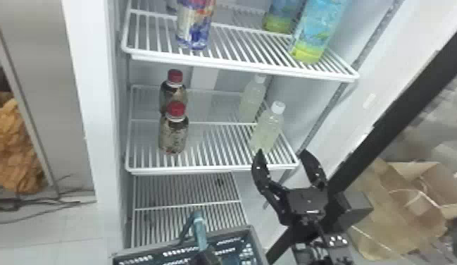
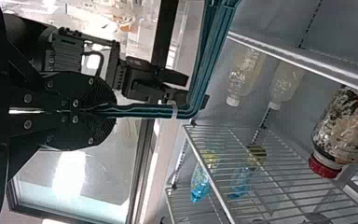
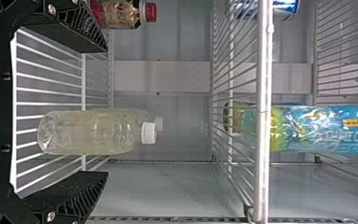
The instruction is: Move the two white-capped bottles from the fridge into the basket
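Three risks suggest themselves: nearest, the basket (image 1: 188,245) hangs by its handle (image 2: 144,111), pinched in the left gripper (image 2: 114,111), and could swing or tip if a bottle lands to one side; next, the right gripper (image 1: 281,152) sits low, so a straight push might catch the shelf (image 1: 210,170) along its front edge; farther in, going too deep could drive the near bottle (image 1: 268,132) into the far bottle (image 1: 252,97) and topple both, and too high a lift could knock the cap on the upper shelf (image 1: 238,68). The right gripper's fingers are spread wide with nothing between them yet gripped. In the right wrist view the near bottle stands upright on the shelf, ahead of the opening and off its middle, closer to the outer finger, so I judge a small shift to the robot's right is needed or that finger may clip it. The far bottle, also upright, stands behind it, beyond the fingers' reach for now
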Controlling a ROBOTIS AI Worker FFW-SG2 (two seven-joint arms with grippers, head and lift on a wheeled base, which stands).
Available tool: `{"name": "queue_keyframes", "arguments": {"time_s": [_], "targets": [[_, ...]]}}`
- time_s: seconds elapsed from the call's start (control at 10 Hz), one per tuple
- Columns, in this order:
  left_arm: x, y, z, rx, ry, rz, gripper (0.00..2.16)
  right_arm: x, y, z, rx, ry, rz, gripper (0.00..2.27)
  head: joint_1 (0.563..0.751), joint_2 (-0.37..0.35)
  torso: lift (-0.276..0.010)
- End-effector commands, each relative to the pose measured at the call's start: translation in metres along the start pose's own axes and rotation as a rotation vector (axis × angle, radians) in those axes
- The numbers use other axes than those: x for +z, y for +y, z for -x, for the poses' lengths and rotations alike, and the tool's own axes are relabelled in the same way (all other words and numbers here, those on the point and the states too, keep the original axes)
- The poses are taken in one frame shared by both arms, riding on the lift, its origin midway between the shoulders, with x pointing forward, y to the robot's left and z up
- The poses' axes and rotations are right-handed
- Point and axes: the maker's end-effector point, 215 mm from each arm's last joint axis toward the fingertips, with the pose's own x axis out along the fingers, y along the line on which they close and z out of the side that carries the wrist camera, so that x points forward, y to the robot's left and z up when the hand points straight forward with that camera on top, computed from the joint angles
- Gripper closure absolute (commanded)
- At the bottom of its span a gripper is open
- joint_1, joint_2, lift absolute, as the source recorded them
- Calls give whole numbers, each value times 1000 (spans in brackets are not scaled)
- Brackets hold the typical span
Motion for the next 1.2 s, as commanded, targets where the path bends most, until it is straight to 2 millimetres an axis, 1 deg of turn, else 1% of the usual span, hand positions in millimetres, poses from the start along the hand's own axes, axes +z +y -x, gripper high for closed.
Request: {"name": "queue_keyframes", "arguments": {"time_s": [0.0, 0.3, 0.5, 0.6, 0.8, 1.1], "targets": [[-1, -1, -2, 0, 7, 0, 1119, -7, -8, -6, -12, 7, 10, 110, 695, -350, -260], [0, -1, -2, -1, 8, -2, 1119, -19, -12, -19, -18, 16, 6, 113, 695, -350, -260], [0, -1, -3, -2, 7, -1, 1119, -27, -12, -39, 0, 16, 9, 114, 695, -350, -260], [1, -2, -4, -5, 6, -4, 1119, -28, -10, -48, 8, 11, 17, 114, 695, -350, -260], [-1, -2, -5, -6, 8, 0, 1119, -39, -15, -62, -1, 24, 22, 114, 695, -350, -260], [-1, -3, -5, -7, 12, 0, 1119, -43, -21, -79, -10, 24, 38, 116, 695, -350, -260]]}}
